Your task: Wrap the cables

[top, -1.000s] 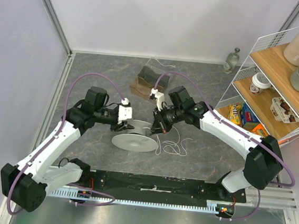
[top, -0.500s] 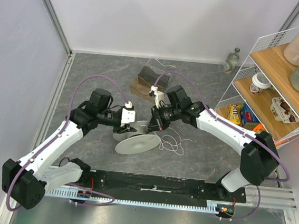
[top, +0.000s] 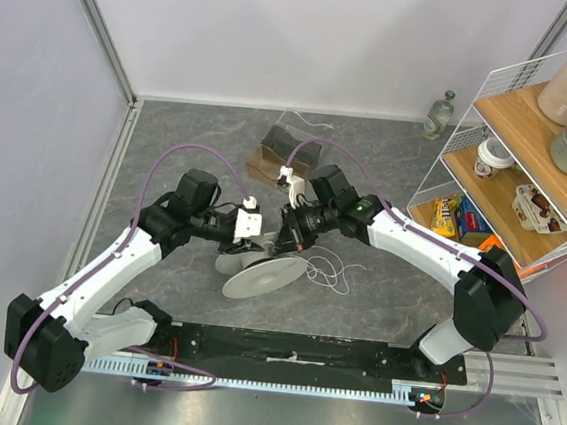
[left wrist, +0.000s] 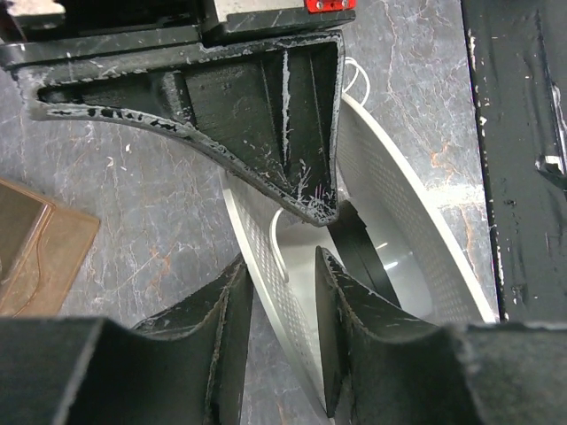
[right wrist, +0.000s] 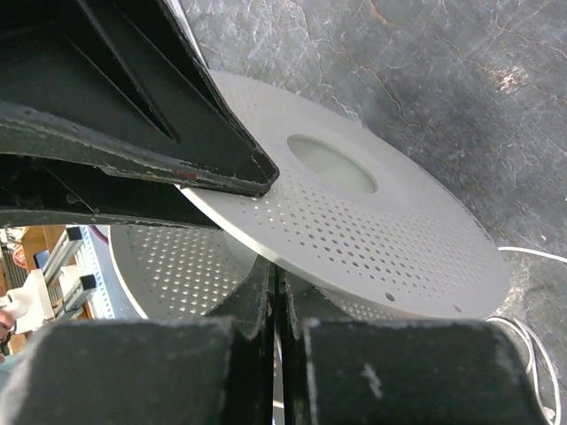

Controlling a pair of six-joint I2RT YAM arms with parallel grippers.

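A white perforated spool (top: 262,276) leans tilted at the table's middle. My left gripper (top: 254,238) reaches in from the left. In the left wrist view it (left wrist: 282,258) is part open around one flange of the spool (left wrist: 416,239), which is wedged slantwise between the fingers. A thin white cable (left wrist: 276,243) curls inside that flange. My right gripper (top: 289,238) comes from the right, just above the spool. Its jaws (right wrist: 275,270) are pressed together on a thin strand of the cable, under the spool's upper flange (right wrist: 372,230). Loose cable loops (top: 333,275) lie right of the spool, and a strand of cable (right wrist: 529,255) shows at the frame's edge.
A brown and black box (top: 287,158) sits behind the grippers, with a small bottle (top: 439,112) at the back wall. A wire shelf (top: 511,144) with bottles and packets stands at the right. The black base rail (top: 290,349) runs along the near edge.
The spool has been tipped up and shifted slightly right. My left gripper has moved right onto it and narrowed its jaws. My right gripper has edged left, still shut.
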